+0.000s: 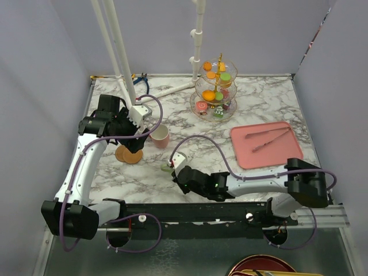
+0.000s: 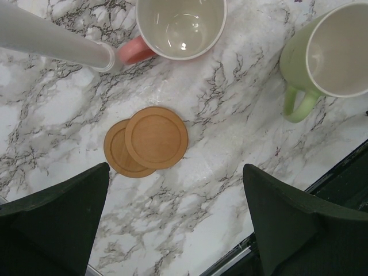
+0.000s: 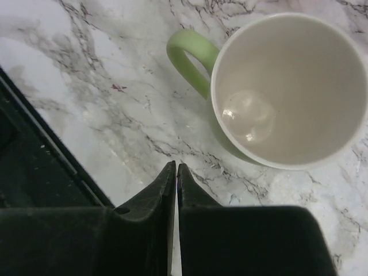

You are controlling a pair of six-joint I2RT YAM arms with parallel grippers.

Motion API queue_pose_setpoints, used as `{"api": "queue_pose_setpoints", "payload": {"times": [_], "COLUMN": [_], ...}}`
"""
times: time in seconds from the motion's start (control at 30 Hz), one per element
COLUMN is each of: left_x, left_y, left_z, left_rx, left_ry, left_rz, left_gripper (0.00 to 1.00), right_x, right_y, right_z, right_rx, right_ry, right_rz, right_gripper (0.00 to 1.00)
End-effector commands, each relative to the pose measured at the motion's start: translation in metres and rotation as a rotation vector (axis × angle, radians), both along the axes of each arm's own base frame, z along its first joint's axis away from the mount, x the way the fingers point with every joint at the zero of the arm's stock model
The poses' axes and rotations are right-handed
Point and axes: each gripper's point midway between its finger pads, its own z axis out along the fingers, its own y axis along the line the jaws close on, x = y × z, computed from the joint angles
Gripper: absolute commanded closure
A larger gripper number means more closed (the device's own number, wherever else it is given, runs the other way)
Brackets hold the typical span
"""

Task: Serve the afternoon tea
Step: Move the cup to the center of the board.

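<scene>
The marble surface [image 1: 270, 100] is carrying everything, with bare room showing around the mugs. The three-tier stand [image 1: 215, 92] is standing at the upper centre of the overhead view with sweets on its tiers. The pink tray [image 1: 276, 158] is lying at the right, and only the stand is well apart from the arms. The pink mug [image 2: 181, 26] is sitting at the top of the left wrist view. The green mug [image 3: 290, 89] is sitting in the upper right of the right wrist view, its handle pointing up-left. The right gripper [image 3: 175, 167] is showing its fingers pressed together on nothing, below-left of that mug's rim. The two coasters [image 2: 156, 137] are lying overlapped, one partly on the other, just above the midpoint of the left gripper [image 2: 175, 172], whose fingers are standing wide and empty. Being round, they are offering no long axis. The left arm is looking nearer, probably needing only a short reach and descent.
</scene>
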Motion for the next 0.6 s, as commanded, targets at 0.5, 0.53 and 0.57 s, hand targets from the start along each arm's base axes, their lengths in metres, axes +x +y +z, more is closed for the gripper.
{"api": "queue_pose_setpoints", "payload": {"times": [0.5,0.53,0.57], "left_x": [-0.014,-0.015,-0.015], "left_y": [0.042,0.046,0.048], "left_z": [-0.029,-0.033,-0.035], "left_rx": [0.257,0.279,0.295], "left_ry": [-0.001,0.006,0.011], "left_rz": [-0.057,-0.063,-0.064], "left_gripper": [0.01,0.01,0.01], "right_x": [0.100,0.107,0.113], "right_y": [0.016,0.014,0.012], "right_z": [-0.062,-0.062,-0.062], "right_rx": [-0.019,-0.020,-0.020], "right_ry": [-0.198,-0.198,-0.198], "right_rz": [-0.164,-0.171,-0.178], "right_gripper": [0.93,0.93,0.93]}}
